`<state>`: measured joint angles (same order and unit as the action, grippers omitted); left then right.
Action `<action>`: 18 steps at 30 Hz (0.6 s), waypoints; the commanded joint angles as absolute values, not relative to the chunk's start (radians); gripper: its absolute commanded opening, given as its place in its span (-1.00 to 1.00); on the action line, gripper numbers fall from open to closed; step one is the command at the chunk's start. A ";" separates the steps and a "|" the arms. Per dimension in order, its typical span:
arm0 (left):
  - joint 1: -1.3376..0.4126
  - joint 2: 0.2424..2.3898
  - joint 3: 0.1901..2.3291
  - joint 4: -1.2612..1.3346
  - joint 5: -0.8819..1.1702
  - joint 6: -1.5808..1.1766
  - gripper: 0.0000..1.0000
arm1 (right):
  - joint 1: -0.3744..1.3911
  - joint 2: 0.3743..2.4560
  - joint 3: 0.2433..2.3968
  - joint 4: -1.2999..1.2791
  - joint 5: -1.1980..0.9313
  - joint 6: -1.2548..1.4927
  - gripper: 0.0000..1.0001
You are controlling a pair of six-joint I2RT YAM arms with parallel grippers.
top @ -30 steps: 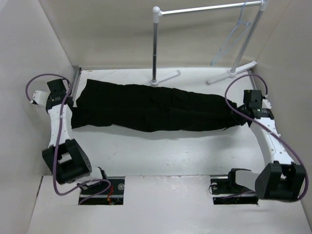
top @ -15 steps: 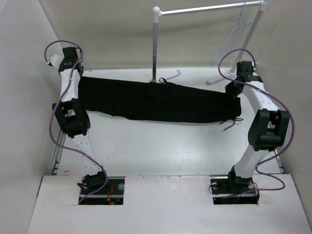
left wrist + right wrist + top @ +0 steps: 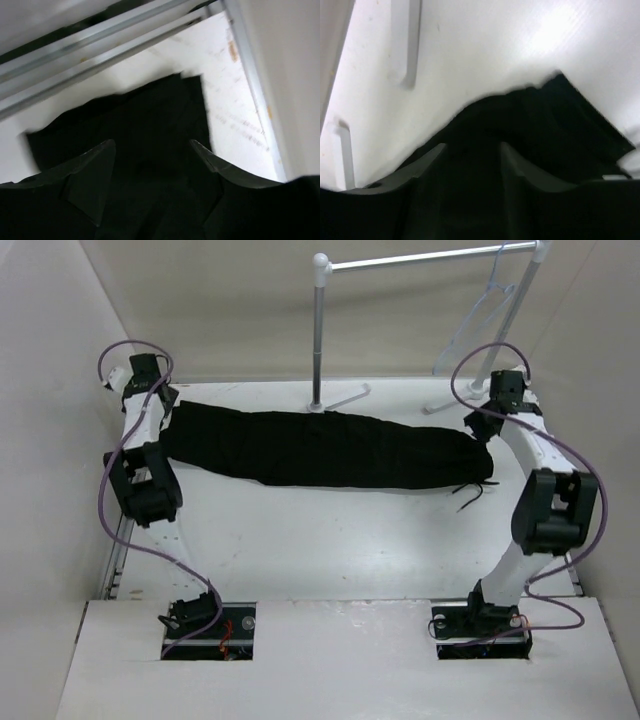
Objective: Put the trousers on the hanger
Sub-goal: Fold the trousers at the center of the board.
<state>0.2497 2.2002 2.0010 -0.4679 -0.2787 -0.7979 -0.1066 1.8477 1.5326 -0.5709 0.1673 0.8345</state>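
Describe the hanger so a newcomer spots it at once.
Find the white tube rack at the far edge of the table. The hanger hangs near the right end of its top rail. It is a thin, pale bluish triangle with a small hook, far slimmer than the rack's tubes.

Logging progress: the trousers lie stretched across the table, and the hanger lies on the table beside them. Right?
No. The trousers do lie stretched across the table, but the hanger hangs on the rack, as the top external view shows.
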 commanded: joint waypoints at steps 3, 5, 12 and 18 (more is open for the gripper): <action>0.337 1.791 1.422 -0.274 -0.168 -0.897 0.17 | -0.029 1.518 1.215 -0.401 0.121 0.894 -0.77; 0.375 1.695 1.231 -0.156 -0.091 -0.939 0.19 | 0.002 1.436 1.114 -0.356 0.086 0.900 -0.83; 0.487 1.649 0.950 0.214 0.170 -1.101 0.26 | 0.054 1.315 0.899 -0.293 -0.006 0.894 -0.19; 0.476 1.732 0.945 0.377 0.225 -1.100 0.26 | 0.005 1.289 0.818 -0.241 -0.074 0.897 0.16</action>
<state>0.4858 1.7237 0.9409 0.1772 0.1524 -1.0721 0.0395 1.3334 0.8288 -0.3428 -0.0269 0.8940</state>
